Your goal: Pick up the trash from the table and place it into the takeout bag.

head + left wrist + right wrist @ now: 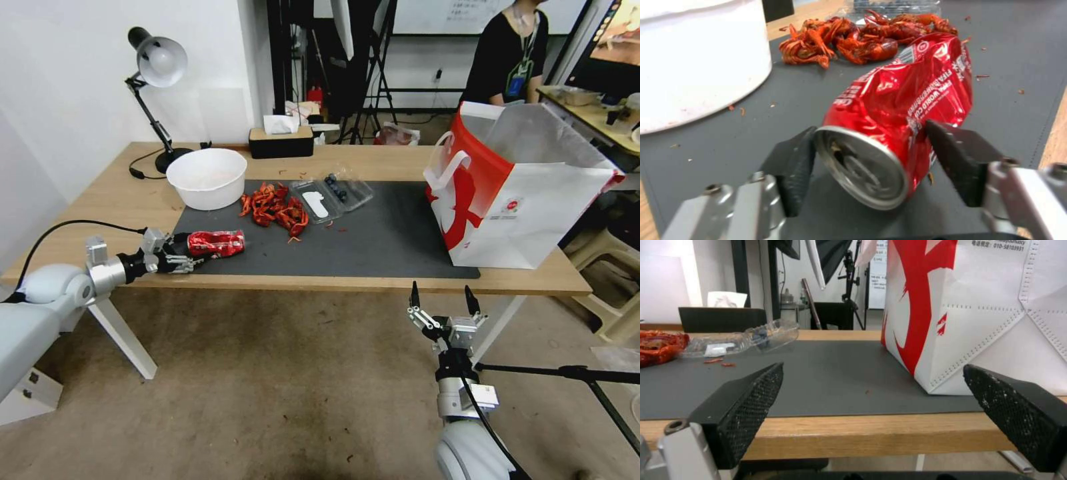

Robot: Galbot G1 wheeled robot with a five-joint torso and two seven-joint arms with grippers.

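Note:
A crushed red can (217, 243) lies on its side near the front left corner of the dark mat (387, 233) on the table (373, 160). My left gripper (180, 260) is at the can's left end. In the left wrist view its black fingers (791, 166) are closing in on both sides of the can (902, 96) at its silver top, and the can rests on the mat. The takeout bag (527, 200), white with a red print, stands open at the table's right end. My right gripper (441, 291) hangs open just above the table's front edge, facing the bag (978, 306).
A white bowl (206, 177) stands behind the can. Beside the bowl lie red crayfish shells (277, 208) and a clear plastic clamshell (330, 195). A desk lamp (157, 63) and a black tissue box (281, 141) stand at the back edge.

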